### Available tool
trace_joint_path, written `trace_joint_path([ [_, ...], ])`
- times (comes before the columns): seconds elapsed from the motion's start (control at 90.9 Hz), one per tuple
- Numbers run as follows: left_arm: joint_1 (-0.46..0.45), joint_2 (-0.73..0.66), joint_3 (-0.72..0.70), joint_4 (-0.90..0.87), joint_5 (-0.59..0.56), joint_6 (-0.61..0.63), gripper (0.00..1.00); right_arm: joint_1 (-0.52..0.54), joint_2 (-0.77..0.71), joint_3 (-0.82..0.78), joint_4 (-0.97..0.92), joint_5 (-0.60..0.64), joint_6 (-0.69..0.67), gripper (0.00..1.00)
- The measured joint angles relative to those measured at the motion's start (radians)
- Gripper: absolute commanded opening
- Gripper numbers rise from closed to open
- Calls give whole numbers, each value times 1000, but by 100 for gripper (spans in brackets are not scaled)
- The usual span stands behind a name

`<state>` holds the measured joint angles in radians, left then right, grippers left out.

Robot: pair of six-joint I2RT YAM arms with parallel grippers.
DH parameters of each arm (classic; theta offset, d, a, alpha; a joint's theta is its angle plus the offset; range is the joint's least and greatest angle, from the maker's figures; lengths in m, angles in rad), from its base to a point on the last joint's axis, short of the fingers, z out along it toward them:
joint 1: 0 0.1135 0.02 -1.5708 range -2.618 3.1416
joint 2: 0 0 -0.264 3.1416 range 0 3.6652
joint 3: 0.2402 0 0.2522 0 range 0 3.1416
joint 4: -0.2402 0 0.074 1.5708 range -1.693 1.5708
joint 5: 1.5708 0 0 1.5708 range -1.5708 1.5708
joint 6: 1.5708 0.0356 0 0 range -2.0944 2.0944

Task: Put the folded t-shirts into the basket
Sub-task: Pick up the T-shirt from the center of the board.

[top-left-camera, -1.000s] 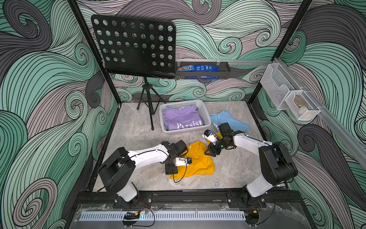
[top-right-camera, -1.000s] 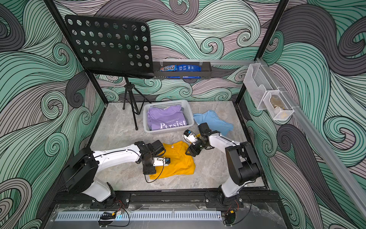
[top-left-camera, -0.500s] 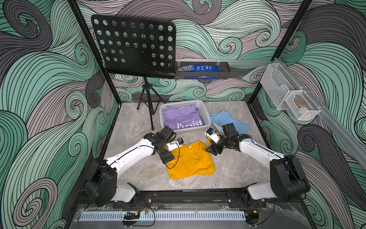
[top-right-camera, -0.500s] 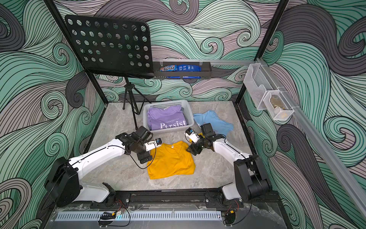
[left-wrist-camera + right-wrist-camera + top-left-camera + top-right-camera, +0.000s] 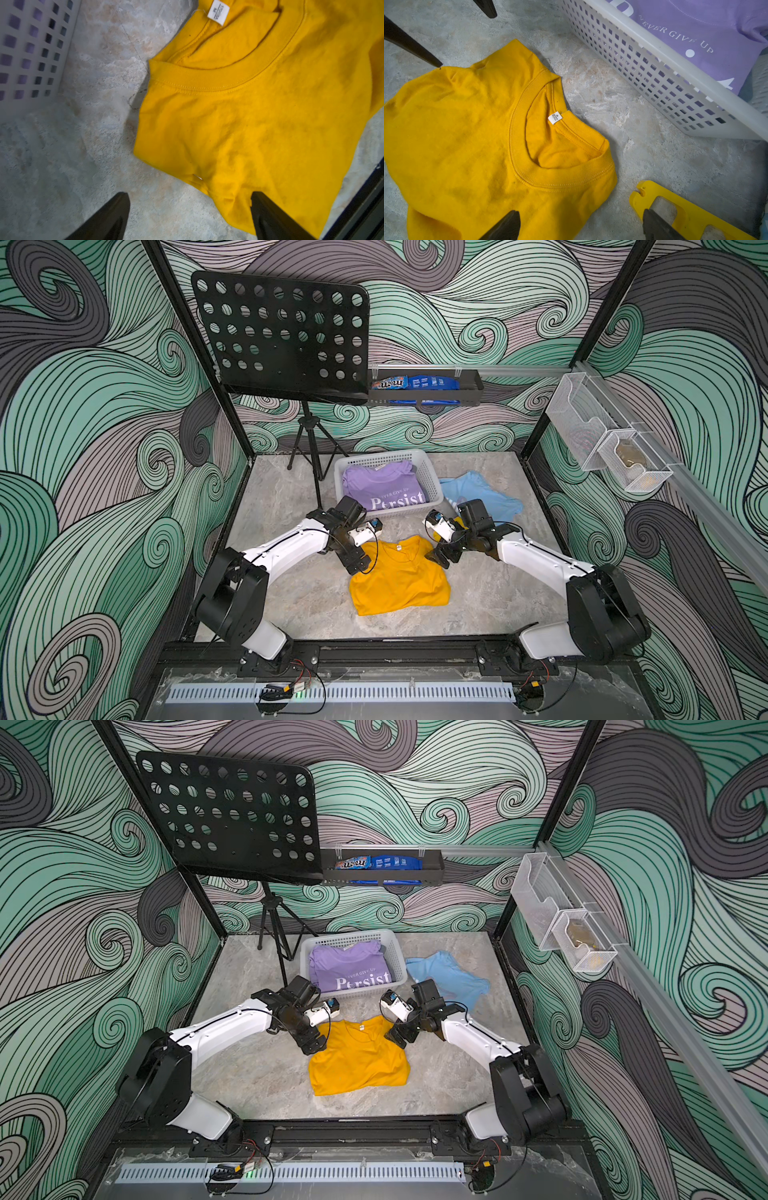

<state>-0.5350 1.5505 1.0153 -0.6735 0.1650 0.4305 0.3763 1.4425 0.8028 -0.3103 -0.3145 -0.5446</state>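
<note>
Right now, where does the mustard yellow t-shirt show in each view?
Top view: mustard yellow t-shirt lies flat, on the robot's side of the basket.
Top view: same spot, basket behind it.
Left wrist: shoulder and collar, basket wall alongside.
Right wrist: collar side, basket beyond.
Shared landmark: white neck label.

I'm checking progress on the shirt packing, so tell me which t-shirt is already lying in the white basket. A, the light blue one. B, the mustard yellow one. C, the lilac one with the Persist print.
C: in a top view the lilac t-shirt lies inside the basket, while the yellow t-shirt and the light blue t-shirt lie outside it.
</note>
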Motion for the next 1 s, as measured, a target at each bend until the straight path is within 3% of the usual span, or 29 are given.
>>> trace_joint_path([
  [0.308, 1, 61, 25, 3, -20, -20, 88, 22, 128, 55, -7, 34, -7, 80],
  [0.737, 2, 243, 101, 6, -23, -27, 88, 23, 230, 84, -23, 29, -3, 77],
  [1.001, 3, 279, 129, 5, -23, -14, 71, 35, 272, 84, -2, 38, 16, 71],
])
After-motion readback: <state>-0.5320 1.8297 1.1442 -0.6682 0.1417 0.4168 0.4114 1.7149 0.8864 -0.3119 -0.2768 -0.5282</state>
